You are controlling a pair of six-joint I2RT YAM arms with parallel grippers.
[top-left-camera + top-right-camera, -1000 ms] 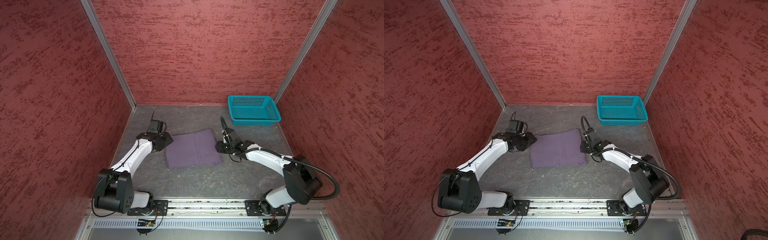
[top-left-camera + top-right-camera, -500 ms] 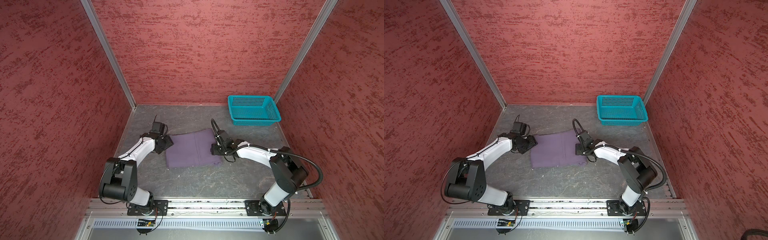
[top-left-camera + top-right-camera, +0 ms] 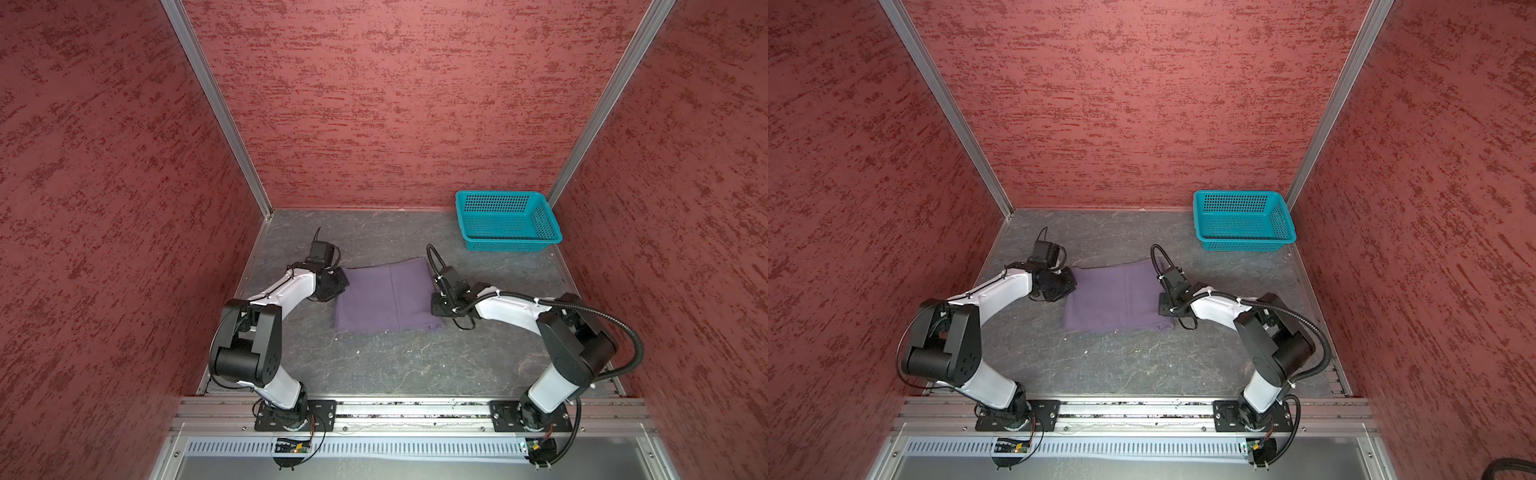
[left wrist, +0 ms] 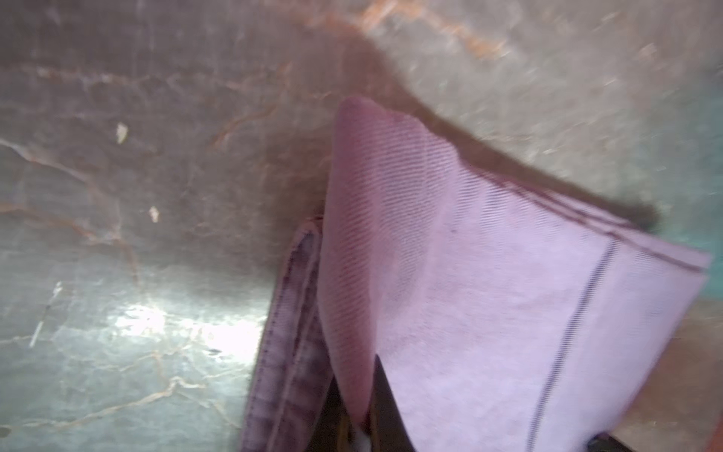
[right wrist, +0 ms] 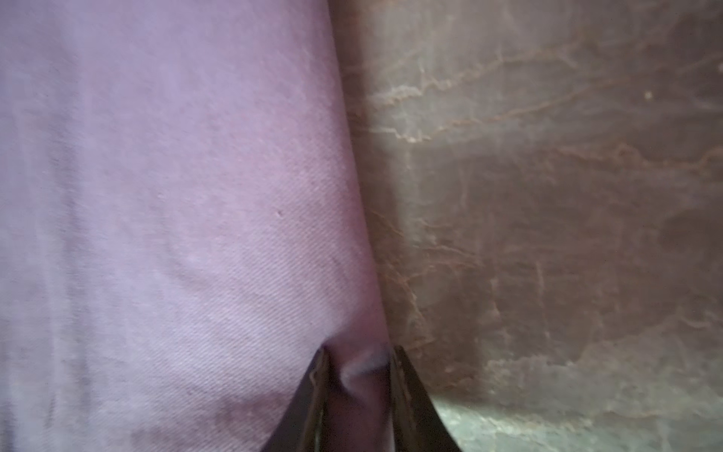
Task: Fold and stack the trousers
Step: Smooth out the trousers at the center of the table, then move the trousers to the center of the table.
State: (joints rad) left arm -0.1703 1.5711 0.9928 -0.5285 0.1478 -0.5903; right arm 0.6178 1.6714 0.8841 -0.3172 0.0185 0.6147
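Note:
The purple trousers (image 3: 386, 297) (image 3: 1113, 299) lie folded into a flat rectangle mid-table in both top views. My left gripper (image 3: 338, 283) (image 3: 1069, 286) is raised a little above the table at their left edge. In the left wrist view the left gripper (image 4: 358, 395) is shut on a raised fold of the trousers (image 4: 450, 274), beside a stitched hem. My right gripper (image 3: 434, 306) (image 3: 1163, 308) is at their right edge. In the right wrist view the right gripper (image 5: 358, 366) has its jaws part open astride the bunched border of the trousers (image 5: 176, 195).
A teal perforated basket (image 3: 509, 245) (image 3: 1246, 246) stands at the back right corner, apart from the trousers. Red textured walls close in three sides. A metal rail (image 3: 415, 409) carrying both arm bases runs along the front edge.
Both grippers came down onto the trousers' left and right edges, and the left one's jaws closed on the cloth. The left edge is now lifted into a fold.

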